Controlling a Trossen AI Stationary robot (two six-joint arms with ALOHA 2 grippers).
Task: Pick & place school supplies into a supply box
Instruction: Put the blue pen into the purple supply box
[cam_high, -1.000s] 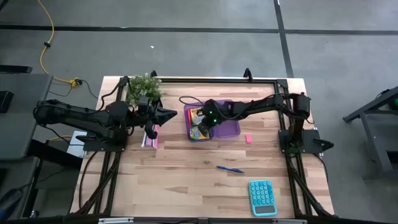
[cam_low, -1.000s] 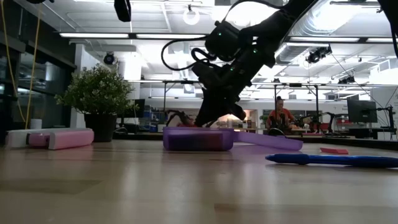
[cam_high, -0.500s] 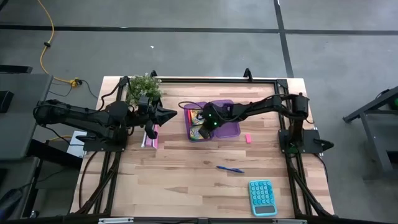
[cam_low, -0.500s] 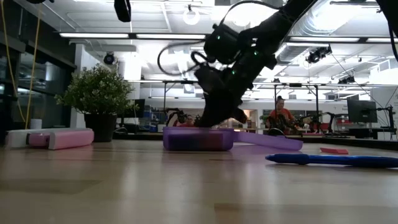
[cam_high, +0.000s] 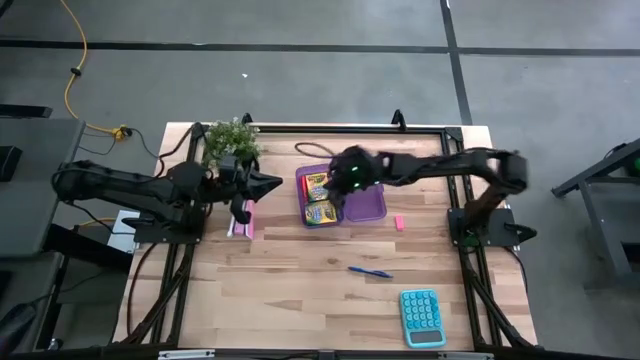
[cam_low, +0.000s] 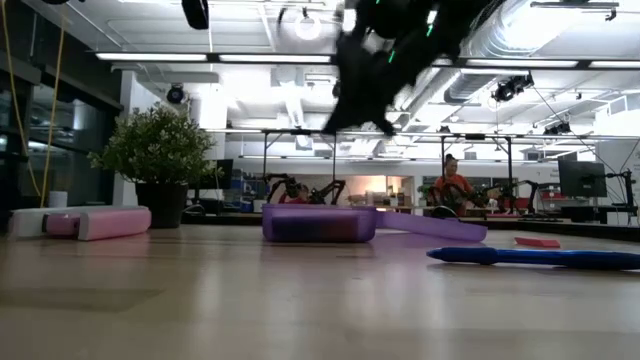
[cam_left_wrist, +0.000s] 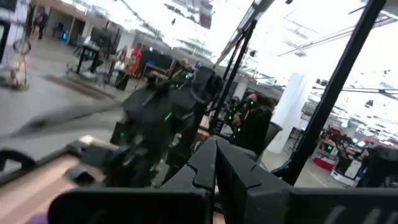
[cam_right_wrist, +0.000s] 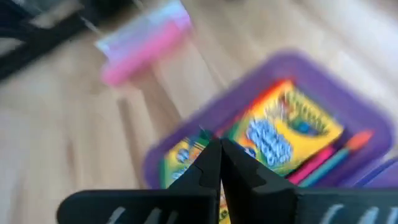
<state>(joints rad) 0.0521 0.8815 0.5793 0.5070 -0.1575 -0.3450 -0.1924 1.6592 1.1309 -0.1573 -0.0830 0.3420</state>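
The purple supply box (cam_high: 342, 197) lies open at the table's middle. Two yellow-green crayon boxes (cam_high: 318, 184) (cam_high: 320, 211) lie flat in its left half, with slim pens (cam_right_wrist: 333, 155) beside them. My right gripper (cam_high: 340, 188) hangs shut above that half, high over the box (cam_low: 320, 222) in the low view, and touches nothing (cam_right_wrist: 219, 158). A blue pen (cam_high: 370, 271) and a pink eraser (cam_high: 398, 223) lie on the table. My left gripper (cam_high: 280, 184) waits shut, left of the box.
A pink-and-white booklet (cam_high: 242, 222) lies under the left arm. A potted plant (cam_high: 232, 140) stands at the far left. A teal calculator (cam_high: 422, 316) sits near the front right. Bare wood lies in front of the box.
My right gripper has risen out of the supply box's left half, still shut, rolling slightly. The crayon boxes stay in the box, now uncovered from above.
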